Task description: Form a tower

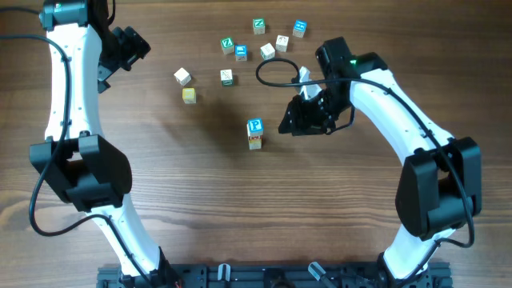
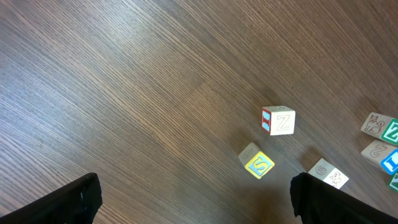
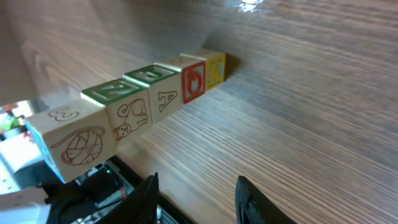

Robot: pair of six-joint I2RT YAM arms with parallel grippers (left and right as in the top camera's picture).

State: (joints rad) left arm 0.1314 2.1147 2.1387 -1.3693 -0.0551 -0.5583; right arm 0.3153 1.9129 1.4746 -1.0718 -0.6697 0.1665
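The tower (image 1: 254, 134) stands mid-table as a narrow stack with a blue-faced cube on top. In the right wrist view the tower (image 3: 134, 109) runs sideways across the frame: a yarn-ball cube, a green Z cube with a cat, an A cube, a red apple cube, then a yellow one. My right gripper (image 1: 288, 124) hovers just right of the stack, apart from it. Its fingers (image 3: 198, 186) stand open with only bare wood between them. My left gripper (image 1: 134, 44) is far off at the back left, open wide (image 2: 196, 199) and holding nothing.
Loose cubes lie scattered behind the tower: a white one (image 1: 182, 76), a yellowish one (image 1: 189, 95), a green-faced one (image 1: 227, 77) and several more toward the back right (image 1: 276, 40). A black cable loop (image 1: 276, 72) hangs from my right arm. Under the left wrist are a Z cube (image 2: 278, 121) and a yellow S cube (image 2: 258, 163).
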